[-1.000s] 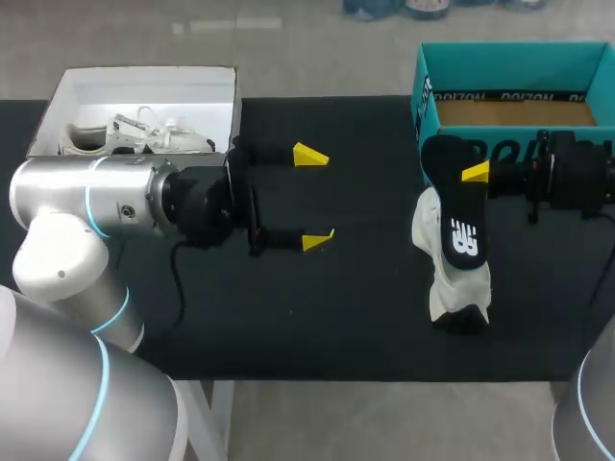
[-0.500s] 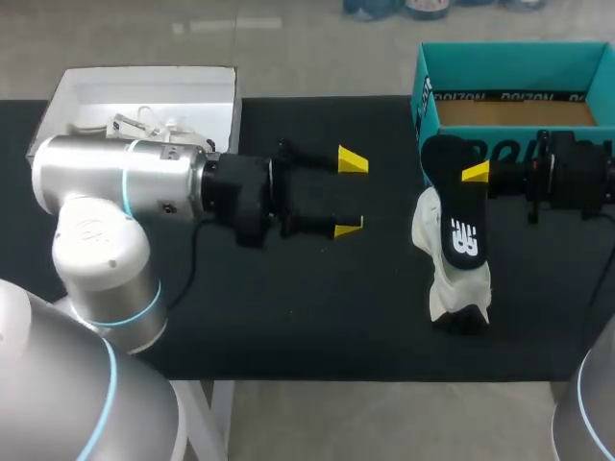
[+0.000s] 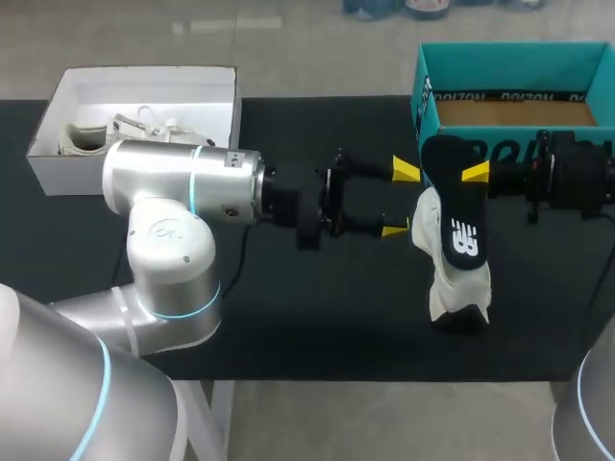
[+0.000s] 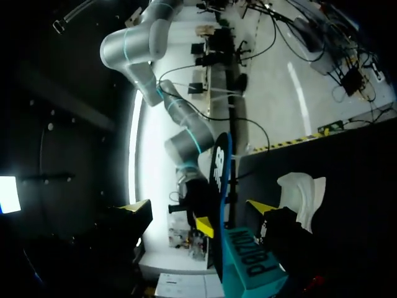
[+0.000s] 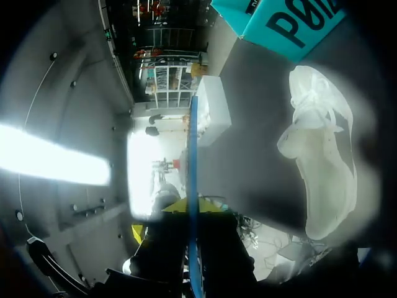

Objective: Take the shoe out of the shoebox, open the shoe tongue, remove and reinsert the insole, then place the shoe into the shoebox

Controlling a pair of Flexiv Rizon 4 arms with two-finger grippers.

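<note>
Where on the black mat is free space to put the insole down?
Free: mat between the white box and teal shoebox, and the near strip before the left arm. Crowded: by the white shoe, where the right pincer holds the insole, left pincer alongside.

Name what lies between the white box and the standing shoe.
In the head view, the left arm spans that stretch above the black mat, from beside the white box to its open end effector near the shoe.
</note>
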